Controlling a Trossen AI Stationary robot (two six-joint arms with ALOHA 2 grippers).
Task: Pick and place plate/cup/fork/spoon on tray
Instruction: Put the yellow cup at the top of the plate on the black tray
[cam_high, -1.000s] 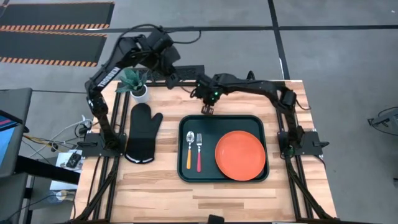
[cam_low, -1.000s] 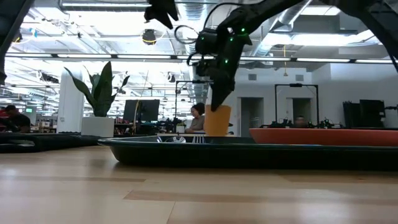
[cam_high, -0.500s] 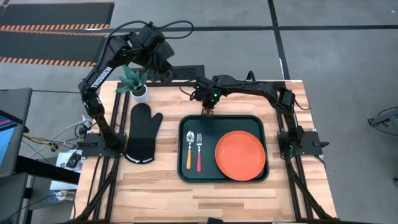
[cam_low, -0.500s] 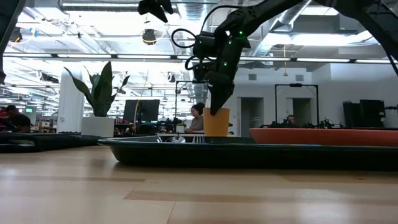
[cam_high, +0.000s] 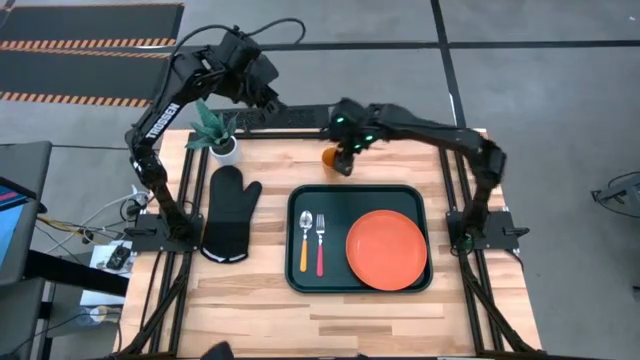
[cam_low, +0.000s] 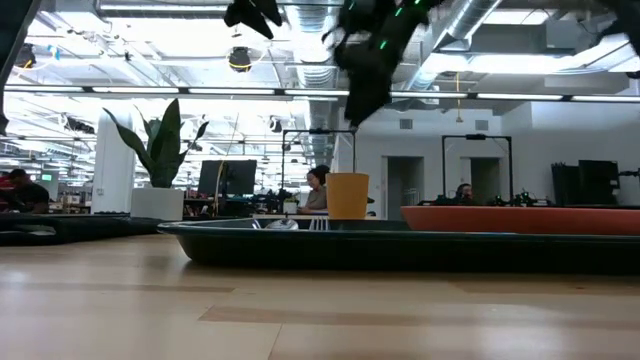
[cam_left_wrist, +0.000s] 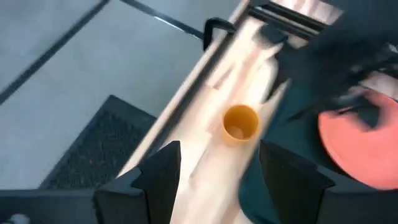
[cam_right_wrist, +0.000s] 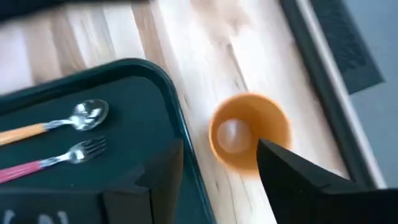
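Lifted clear of the table, the right gripper (cam_high: 347, 152) is now held above the cup (cam_high: 331, 157), with its fingers (cam_right_wrist: 292, 171) seen spread apart and nothing between them. Half a second ago those fingers were down at the cup beside the tray's far rim; the cup has since been released and left standing upright on the bare wood, just below and beside the gripper, outside the tray (cam_high: 296, 277). By that reading, the cup has been delivered, and another grasp will probably not be needed.

Nearer the front of the table than the gripper, the tray is already loaded: the spoon (cam_high: 304, 242) and the fork (cam_high: 320, 244) lie side by side at its left end, and the plate (cam_high: 386, 249) is laid flat across its right half.

Off to the gripper's left and raised high, the left gripper (cam_high: 262, 92) is held open and empty over the back edge, its wrist camera looking down on the cup.
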